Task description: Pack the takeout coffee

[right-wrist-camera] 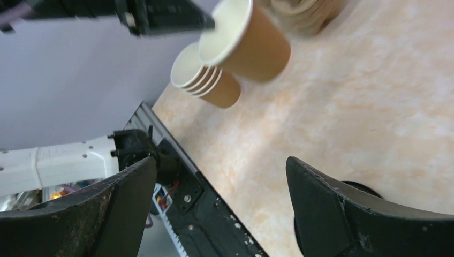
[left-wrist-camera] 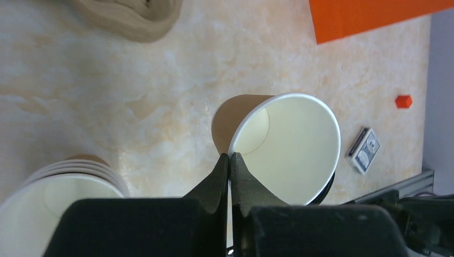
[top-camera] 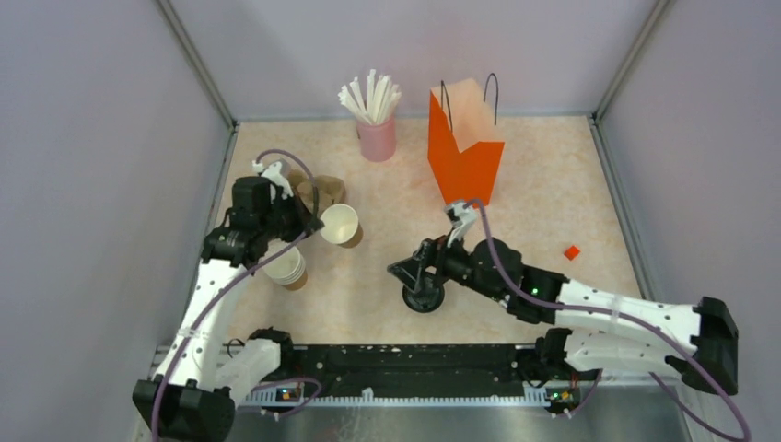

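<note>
The takeout coffee is out of view: no lidded cup shows. My left gripper (top-camera: 320,224) (left-wrist-camera: 230,157) is shut on the rim of a lidless brown paper cup (top-camera: 342,224) (left-wrist-camera: 289,144) (right-wrist-camera: 251,37), which hangs tilted above the table with its white inside facing out. At the table's middle, my right gripper (top-camera: 416,269) (right-wrist-camera: 220,160) stands open with nothing between its fingers. Just below it a flat black lid (top-camera: 425,298) (right-wrist-camera: 367,190) lies on the table. The orange bag (top-camera: 465,147) (left-wrist-camera: 375,16) stands upright at the back.
A stack of brown cups (top-camera: 287,267) (left-wrist-camera: 53,198) (right-wrist-camera: 206,80) stands below the held cup. Brown cup sleeves (top-camera: 318,189) (left-wrist-camera: 128,16) lie behind my left gripper. A pink holder of straws (top-camera: 376,120) stands left of the bag. A small red block (top-camera: 572,251) (left-wrist-camera: 403,101) lies at the right.
</note>
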